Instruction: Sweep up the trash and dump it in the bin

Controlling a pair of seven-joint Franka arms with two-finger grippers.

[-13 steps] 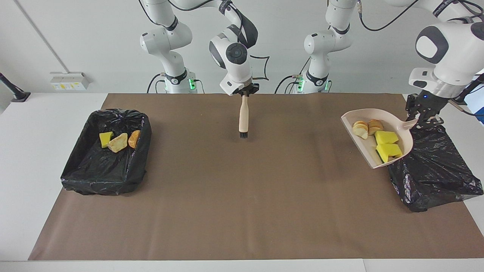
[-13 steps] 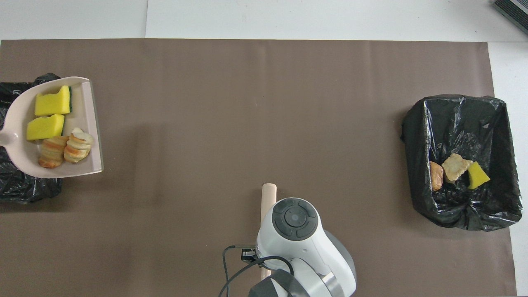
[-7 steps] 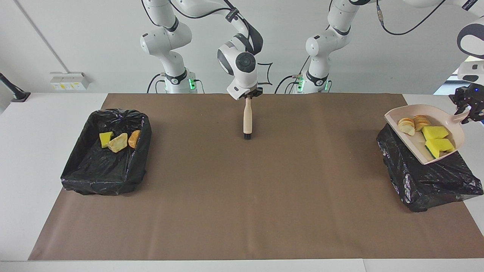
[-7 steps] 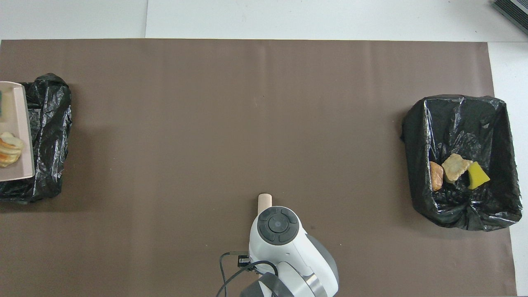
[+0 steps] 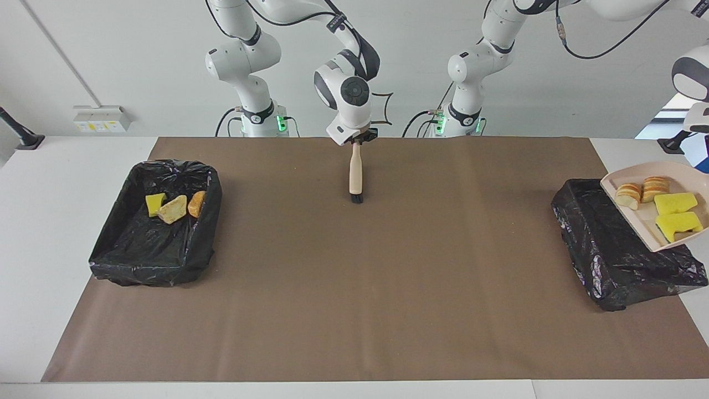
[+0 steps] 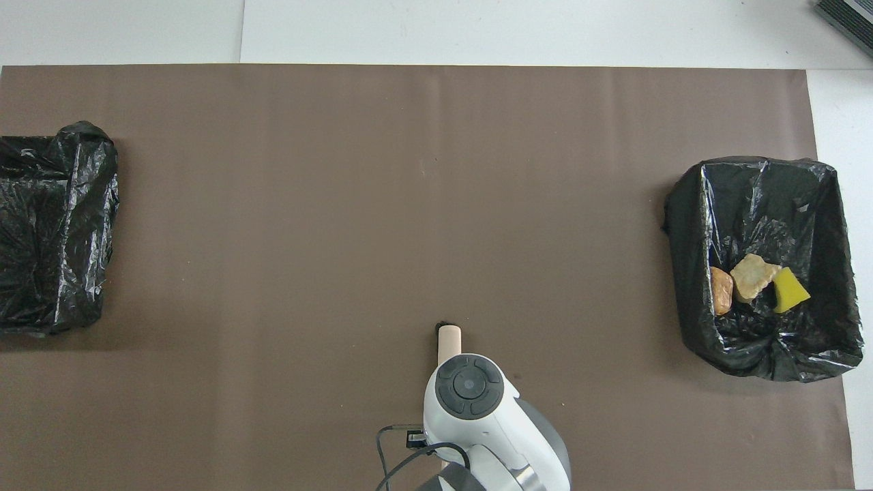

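Observation:
A pale pink dustpan (image 5: 645,224) hangs in the air over the black-lined bin (image 5: 604,255) at the left arm's end of the table. It carries trash: two yellow wedges (image 5: 676,203) and two bread-like chunks (image 5: 628,195). Its handle and my left gripper lie past the edge of the facing view, and neither shows in the overhead view. My right gripper (image 5: 359,138) is shut on the handle of a wooden brush (image 5: 355,172), which is held nearly level with its black bristles out over the brown mat. In the overhead view only the brush handle's end (image 6: 449,337) shows past the right wrist.
A second black-lined bin (image 5: 149,266) at the right arm's end holds a yellow wedge (image 5: 154,203), a tan lump (image 5: 172,209) and an orange-brown chunk (image 5: 196,203). The overhead view shows both bins, the loaded one (image 6: 689,204) and the other (image 6: 61,225). A brown mat (image 5: 354,288) covers the table.
The left arm has carried the loaded dustpan from beside the bin out over it, toward the table's end and out of the overhead view. The right gripper and brush shifted only slightly.

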